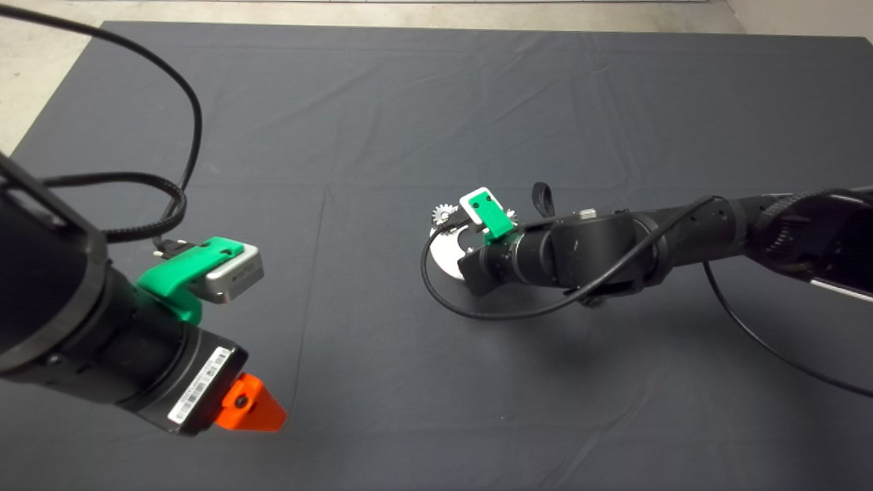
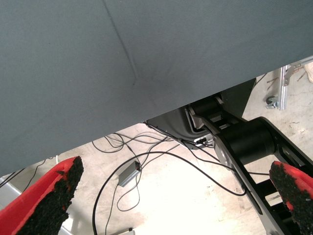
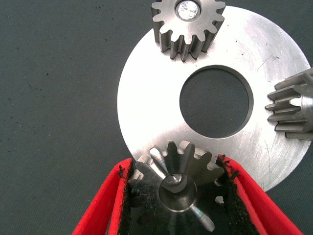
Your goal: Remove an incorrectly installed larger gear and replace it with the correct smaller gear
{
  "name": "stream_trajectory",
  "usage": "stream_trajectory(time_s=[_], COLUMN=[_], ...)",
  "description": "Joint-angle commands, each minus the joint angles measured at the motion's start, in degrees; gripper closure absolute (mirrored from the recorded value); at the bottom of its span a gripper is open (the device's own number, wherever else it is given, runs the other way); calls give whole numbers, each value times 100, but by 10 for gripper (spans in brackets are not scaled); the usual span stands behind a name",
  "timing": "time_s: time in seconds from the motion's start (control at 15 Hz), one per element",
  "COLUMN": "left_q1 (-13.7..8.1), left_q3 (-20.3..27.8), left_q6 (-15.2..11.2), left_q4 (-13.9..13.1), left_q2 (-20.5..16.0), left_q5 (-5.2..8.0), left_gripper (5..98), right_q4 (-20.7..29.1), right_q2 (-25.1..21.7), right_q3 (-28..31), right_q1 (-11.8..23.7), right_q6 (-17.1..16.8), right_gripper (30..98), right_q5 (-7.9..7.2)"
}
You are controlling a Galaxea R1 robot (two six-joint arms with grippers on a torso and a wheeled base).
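Observation:
In the right wrist view my right gripper (image 3: 175, 169) is shut on the larger gear (image 3: 178, 171), a dark grey gear with chunky shiny teeth. Both black pads press its sides. The gear stands at the rim of a round steel plate (image 3: 146, 112), and a shiny pin shows in its centre hole. Two paler gears (image 3: 188, 24) (image 3: 293, 110) stand on the same plate around its big middle hole. From above, the right arm (image 1: 593, 249) covers most of the plate (image 1: 447, 258). The smaller gear is out of view. My left gripper (image 1: 259, 409) hangs open at the lower left, holding nothing.
A black cable (image 1: 477, 310) loops from the right wrist over the mat in front of the plate. The left wrist view shows the mat's near edge (image 2: 146, 112), with the floor, cables and the robot's base below it.

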Motion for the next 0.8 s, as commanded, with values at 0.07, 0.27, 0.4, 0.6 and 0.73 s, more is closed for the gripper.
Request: stream_trajectory(time_s=[0.07, 0.27, 0.4, 0.6, 0.73], left_q1=[-46, -46, -46, -46, -46], left_q3=[-24, -24, -24, -24, -18], left_q6=[-27, -27, -27, -27, -27], left_q4=[18, 19, 19, 15, 13], left_q2=[-6, -6, -6, -6, -6], left_q5=[-1, -1, -1, -1, -1], left_gripper=[58, 58, 58, 58, 58], right_q4=[-185, -186, -193, -193, -193], right_q2=[-4, 23, 40, 50, 58], right_q3=[6, 14, 14, 14, 14], right_q1=[77, 77, 65, 60, 60], right_q6=[-22, -22, -22, -22, -20], right_gripper=[877, 877, 877, 877, 877], right_q5=[13, 5, 14, 14, 14])
